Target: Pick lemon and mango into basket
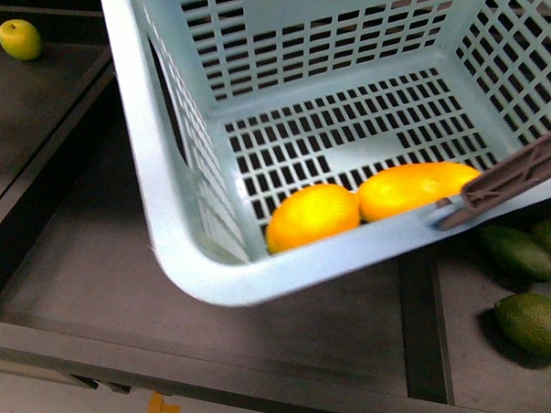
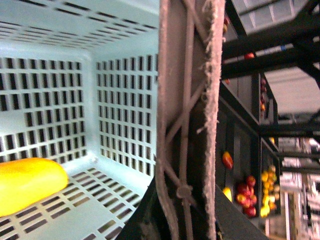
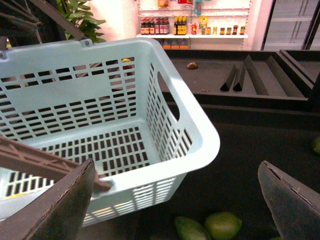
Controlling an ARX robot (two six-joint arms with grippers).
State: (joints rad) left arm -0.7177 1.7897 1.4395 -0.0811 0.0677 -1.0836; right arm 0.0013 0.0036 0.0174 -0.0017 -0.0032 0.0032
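Lemon (image 1: pixel 312 216) & mango (image 1: pixel 416 187) lie touching on basket (image 1: pixel 167 229) floor, mango's long axis along near wall; R gripper (image 3: pixel 180 200) jaws wide apart, empty, outside rim; L gripper (image 2: pixel 187 125) grips basket rim.

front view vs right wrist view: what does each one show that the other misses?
Front only: the lemon and mango lying side by side in the basket, and a green apple far left. Right wrist only: the right pincer, open and empty, and store shelves behind. Both: the blue basket and green avocados beside it.
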